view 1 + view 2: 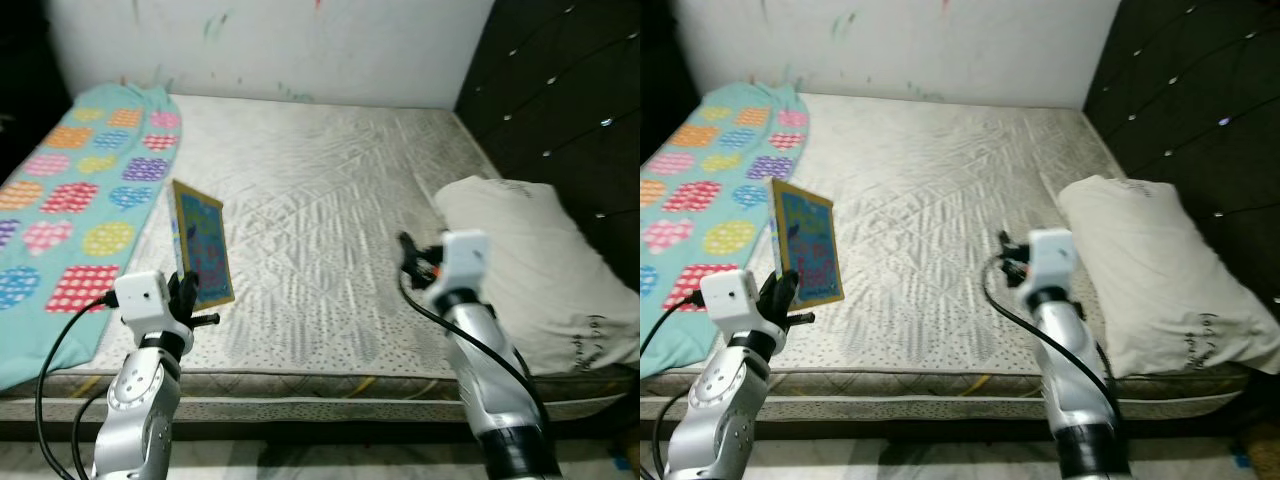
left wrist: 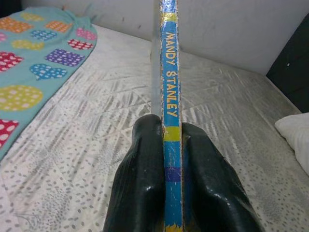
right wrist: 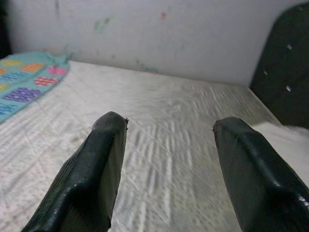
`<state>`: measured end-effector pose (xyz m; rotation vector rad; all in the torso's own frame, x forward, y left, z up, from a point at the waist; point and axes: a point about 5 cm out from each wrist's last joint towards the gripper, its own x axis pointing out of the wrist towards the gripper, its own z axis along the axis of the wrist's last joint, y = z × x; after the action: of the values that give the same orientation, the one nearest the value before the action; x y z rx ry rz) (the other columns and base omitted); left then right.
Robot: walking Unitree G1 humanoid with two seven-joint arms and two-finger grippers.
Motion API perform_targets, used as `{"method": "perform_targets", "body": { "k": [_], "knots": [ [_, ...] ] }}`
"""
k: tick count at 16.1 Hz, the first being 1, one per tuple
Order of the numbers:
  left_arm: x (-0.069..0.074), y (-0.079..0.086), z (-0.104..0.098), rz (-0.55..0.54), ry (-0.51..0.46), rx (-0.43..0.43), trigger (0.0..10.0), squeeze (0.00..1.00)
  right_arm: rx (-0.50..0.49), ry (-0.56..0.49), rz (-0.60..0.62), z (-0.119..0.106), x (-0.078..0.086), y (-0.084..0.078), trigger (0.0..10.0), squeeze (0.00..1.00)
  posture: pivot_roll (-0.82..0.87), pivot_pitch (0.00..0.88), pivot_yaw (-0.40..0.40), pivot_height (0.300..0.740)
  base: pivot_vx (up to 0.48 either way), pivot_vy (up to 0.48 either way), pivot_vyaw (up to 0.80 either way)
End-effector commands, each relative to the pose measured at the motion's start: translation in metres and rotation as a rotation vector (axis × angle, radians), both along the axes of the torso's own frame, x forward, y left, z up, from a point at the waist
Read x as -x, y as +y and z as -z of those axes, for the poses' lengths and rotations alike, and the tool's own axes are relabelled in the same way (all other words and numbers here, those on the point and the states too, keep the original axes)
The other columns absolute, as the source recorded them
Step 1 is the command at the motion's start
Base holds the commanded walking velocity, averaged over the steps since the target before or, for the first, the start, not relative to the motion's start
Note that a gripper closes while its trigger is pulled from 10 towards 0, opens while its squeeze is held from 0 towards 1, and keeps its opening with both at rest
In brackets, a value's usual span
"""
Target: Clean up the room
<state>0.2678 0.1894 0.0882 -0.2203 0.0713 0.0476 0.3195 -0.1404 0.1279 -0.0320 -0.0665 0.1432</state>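
Left end effector is clamped on the lower edge of a thin blue picture book, holding it upright above the mattress near the patterned blanket. Right end effector hovers over the mattress beside the pillow, fingers spread wide, holding nothing.

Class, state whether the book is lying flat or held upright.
Upright: the left end effector clamps the book by its lower edge, cover standing above the mattress.
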Motion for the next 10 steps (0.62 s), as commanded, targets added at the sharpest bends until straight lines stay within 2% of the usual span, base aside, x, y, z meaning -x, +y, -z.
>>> {"method": "perform_targets", "body": {
  "k": [1,4,7,8,10],
  "knots": [
    [-0.002,0.001,-0.012,-0.007,-0.067,-0.016,10.0,0.0,0.007,0.01,-0.02,0.002,-0.002,0.006,10.0,0.0,-0.03,0.0,-0.05,0.74,0.0,0.0,0.0],
    [0.001,0.0,-0.011,0.005,-0.058,-0.041,10.0,0.0,-0.006,0.014,-0.007,0.009,-0.002,0.008,10.0,0.0,-0.02,0.0,0.006,0.74,0.0,0.0,0.0],
    [-0.002,0.006,-0.018,0.01,-0.074,-0.064,10.0,0.0,-0.03,-0.004,0.028,0.007,-0.001,0.003,10.0,0.0,-0.03,0.0,0.052,0.74,0.0,0.0,0.0],
    [-0.005,0.007,-0.021,0.014,-0.079,-0.066,10.0,0.0,-0.031,-0.014,0.034,0.006,0.0,0.003,10.0,0.0,-0.06,0.0,0.076,0.74,0.0,0.0,0.0],
    [-0.021,-0.005,-0.02,0.082,-0.076,-0.056,10.0,0.0,-0.029,-0.053,0.117,0.001,0.004,-0.014,10.0,0.0,-0.14,0.0,0.152,0.74,0.0,0.0,0.0]
  ]
}}
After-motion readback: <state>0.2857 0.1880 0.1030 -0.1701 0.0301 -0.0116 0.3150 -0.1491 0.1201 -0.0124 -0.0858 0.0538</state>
